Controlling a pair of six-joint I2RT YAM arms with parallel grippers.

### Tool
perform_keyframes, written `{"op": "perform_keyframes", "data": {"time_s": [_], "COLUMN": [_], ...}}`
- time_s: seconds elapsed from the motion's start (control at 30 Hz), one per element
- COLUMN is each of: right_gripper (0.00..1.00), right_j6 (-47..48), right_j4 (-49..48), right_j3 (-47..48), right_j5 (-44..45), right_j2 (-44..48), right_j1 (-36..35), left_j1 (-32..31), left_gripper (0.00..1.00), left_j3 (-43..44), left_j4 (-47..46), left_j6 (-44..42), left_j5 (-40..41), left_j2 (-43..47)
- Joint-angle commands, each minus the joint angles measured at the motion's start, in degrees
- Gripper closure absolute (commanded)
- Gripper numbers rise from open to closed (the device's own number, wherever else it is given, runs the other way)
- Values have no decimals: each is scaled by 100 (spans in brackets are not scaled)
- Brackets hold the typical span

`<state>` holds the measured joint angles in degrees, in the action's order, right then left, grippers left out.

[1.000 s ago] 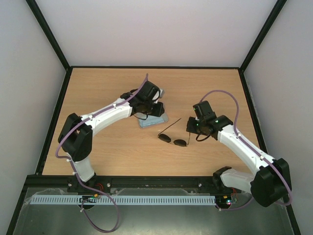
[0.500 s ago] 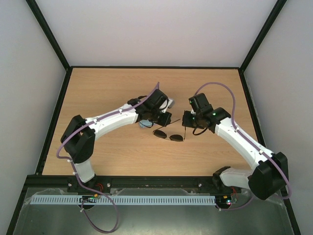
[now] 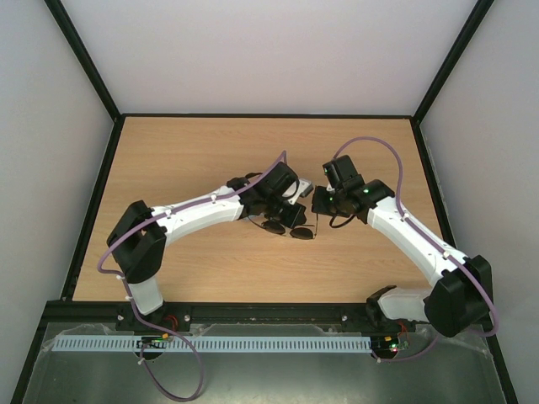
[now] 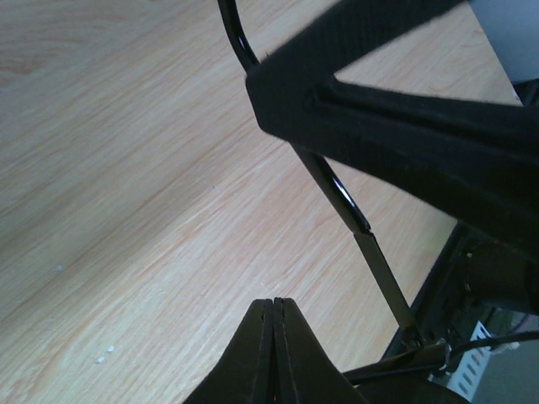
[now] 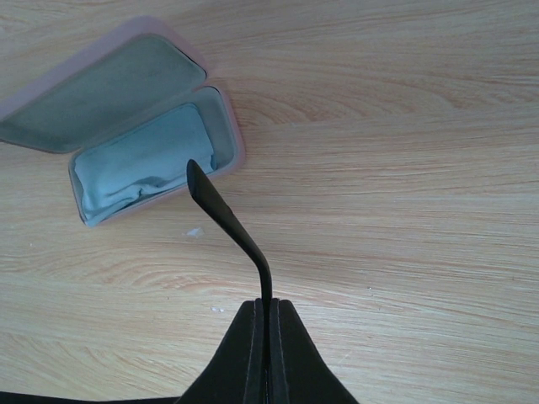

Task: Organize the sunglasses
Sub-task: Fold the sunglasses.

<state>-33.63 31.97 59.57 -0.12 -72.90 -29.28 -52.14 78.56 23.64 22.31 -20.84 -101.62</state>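
The right hand [image 5: 268,307] is pinching a temple tip of the thin dark wire-framed sunglasses [image 5: 223,210], probably aiming them toward the open pink oblong case [image 5: 237,139]. The left hand [image 4: 274,305] is pressing its fingers together beside a temple arm. From above, the lenses [image 3: 299,233] are showing between both hands.

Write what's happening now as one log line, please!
right gripper: jaws shut on sunglasses | left gripper: jaws shut | case: open, cloth inside

Jaws pinch sunglasses [image 5: 229,220] temple; open case [image 5: 105,91] beyond.
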Motion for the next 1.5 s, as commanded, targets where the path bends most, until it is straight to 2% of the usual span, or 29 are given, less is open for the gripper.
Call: {"op": "perform_keyframes", "data": {"time_s": [0.0,0.13,0.23,0.4,0.5,0.57,0.6,0.67,0.7,0.73,0.93,1.07,1.23,1.47], "right_gripper": [99,99,99,99,99,99,99,99,99,98,99,99,99,99], "right_j6": [-21,-21,-25,8,14,33,55,66,68,-84,-1072,-1730,-2582,-3068], "right_j4": [187,178,153,120,108,55,25,-125,-220,-528,-1366,-1834,-2225,-2475], "right_j3": [214,204,165,68,35,33,37,53,60,73,37,-21,-288,-564], "right_j5": [39,40,28,39,107,219,347,634,801,1208,1921,2153,2122,1695], "right_j2": [-58,-62,-28,70,139,202,228,286,300,356,507,595,780,980], "right_j1": [-25,-24,-23,-24,-25,-23,-25,-25,-24,-21,-25,-25,-23,-25], "left_j1": [-55,-8,199,774,1165,1428,1620,1888,2007,2149,2213,1971,1637,1413], "left_gripper": [98,97,92,76,58,53,48,13,2,1,0,0,0,1], "left_j3": [-232,-228,-40,689,1017,1034,965,549,292,-458,-2171,-3009,-3524,-3460], "left_j4": [-222,-187,-89,242,308,273,209,-138,-409,-1107,-3386,-4589,-5314,-5444], "left_j6": [-8,8,81,196,336,482,597,879,1040,1491,3031,3893,4318,4242], "left_j5": [-541,-447,-300,111,166,118,50,-274,-447,-680,-825,-424,257,581], "left_j2": [240,296,331,431,527,644,722,991,1152,1628,2878,3481,3779,3440]}}
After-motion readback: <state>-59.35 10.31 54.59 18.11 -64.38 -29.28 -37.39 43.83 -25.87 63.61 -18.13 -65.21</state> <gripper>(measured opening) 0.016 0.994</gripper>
